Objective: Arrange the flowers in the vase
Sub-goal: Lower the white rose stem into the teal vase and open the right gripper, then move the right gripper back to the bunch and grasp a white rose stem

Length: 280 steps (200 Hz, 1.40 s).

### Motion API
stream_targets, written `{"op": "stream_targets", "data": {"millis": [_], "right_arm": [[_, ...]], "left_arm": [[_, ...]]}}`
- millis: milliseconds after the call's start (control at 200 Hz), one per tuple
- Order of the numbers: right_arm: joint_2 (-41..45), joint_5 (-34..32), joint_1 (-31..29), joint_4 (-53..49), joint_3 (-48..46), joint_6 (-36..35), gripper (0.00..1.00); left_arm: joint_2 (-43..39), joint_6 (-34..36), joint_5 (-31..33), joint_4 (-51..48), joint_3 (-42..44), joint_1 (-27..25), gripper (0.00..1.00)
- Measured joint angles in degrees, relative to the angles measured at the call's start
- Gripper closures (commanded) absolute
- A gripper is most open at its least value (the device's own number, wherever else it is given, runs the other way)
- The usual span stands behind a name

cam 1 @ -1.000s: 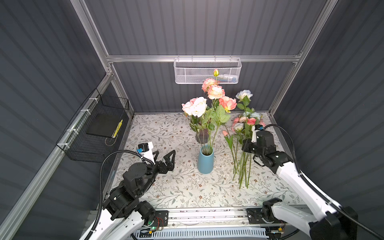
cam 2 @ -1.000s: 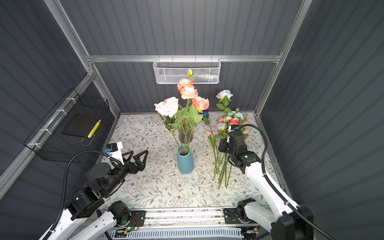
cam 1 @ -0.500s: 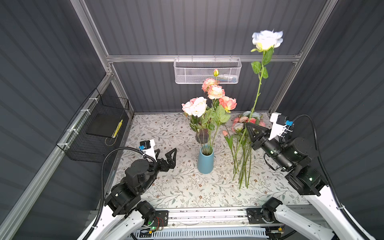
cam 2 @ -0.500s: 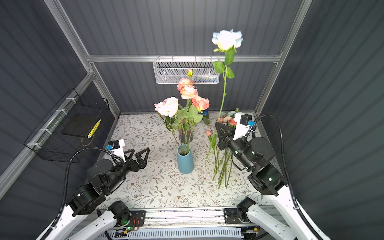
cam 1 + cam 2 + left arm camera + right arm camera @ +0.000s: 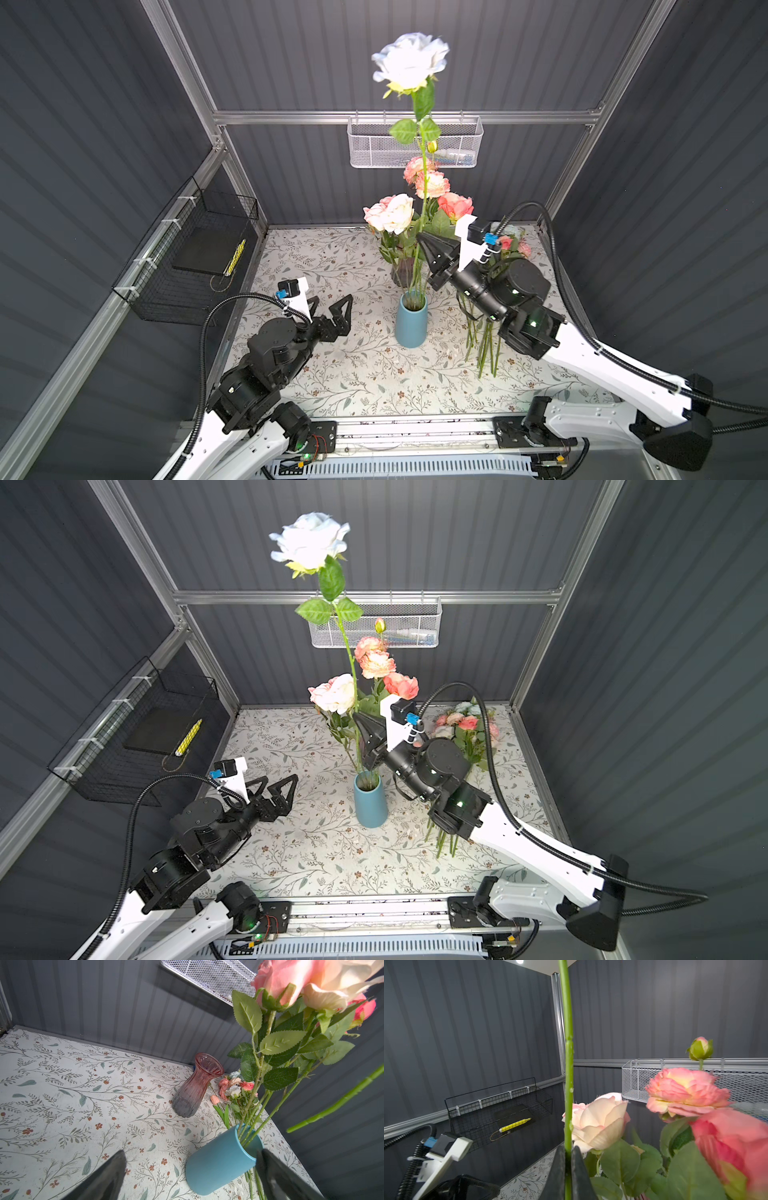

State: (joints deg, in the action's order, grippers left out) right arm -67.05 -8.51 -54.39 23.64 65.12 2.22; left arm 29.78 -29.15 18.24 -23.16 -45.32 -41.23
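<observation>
1. A white rose [image 5: 409,58] is held upright in the air above the blue vase [image 5: 410,322], with the right gripper [image 5: 424,245] pinching its stem.
2. Pink roses [image 5: 432,185] are sitting in the vase, and other flowers [image 5: 482,349] are lying on the desk [image 5: 353,374].
3. The left gripper [image 5: 330,301] is hovering nearby, spread wide.

A blue vase [image 5: 218,1169] holding pink roses [image 5: 291,978] sits near the wide-spread left claw [image 5: 191,1152], pink glass vase [image 5: 193,1088] beyond.
</observation>
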Motion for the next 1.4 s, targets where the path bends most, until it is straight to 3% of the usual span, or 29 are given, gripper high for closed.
{"op": "stream_targets", "data": {"millis": [525,585,660,710,935,1186,1281,1401], "right_arm": [[-0.5,-8.1,-2.2,9.6,-17.1,-2.6,1.00],[-0.5,-8.8,-2.7,9.9,-18.7,-2.1,0.88],[-0.1,-9.4,-3.1,10.0,-20.9,-0.3,0.62],[0.4,-9.7,-3.3,9.4,-22.0,0.5,0.55],[10.0,-9.7,-4.2,3.5,-27.1,7.6,0.47],[22.5,-12.7,-4.1,-10.5,-31.3,15.3,0.45],[23.5,-12.7,0.6,-18.0,-31.3,19.9,0.47],[20.0,-7.7,14.4,-26.5,-31.0,26.1,0.50]], "left_arm": [[-0.8,0.0,-0.3,-0.1,0.0,0.0,0.00],[-0.7,0.0,-0.5,0.0,0.0,0.0,0.00],[-0.7,0.0,-0.7,0.0,0.0,0.0,0.00],[-0.5,-0.1,-1.0,0.0,0.0,0.0,0.00],[-0.1,0.0,-2.4,0.1,0.0,0.0,0.00],[-0.1,0.0,-2.6,1.3,0.9,0.0,0.00],[0.0,0.0,-2.6,1.6,1.6,0.0,0.00],[0.5,0.0,-2.6,2.0,1.9,0.0,0.00]]}}
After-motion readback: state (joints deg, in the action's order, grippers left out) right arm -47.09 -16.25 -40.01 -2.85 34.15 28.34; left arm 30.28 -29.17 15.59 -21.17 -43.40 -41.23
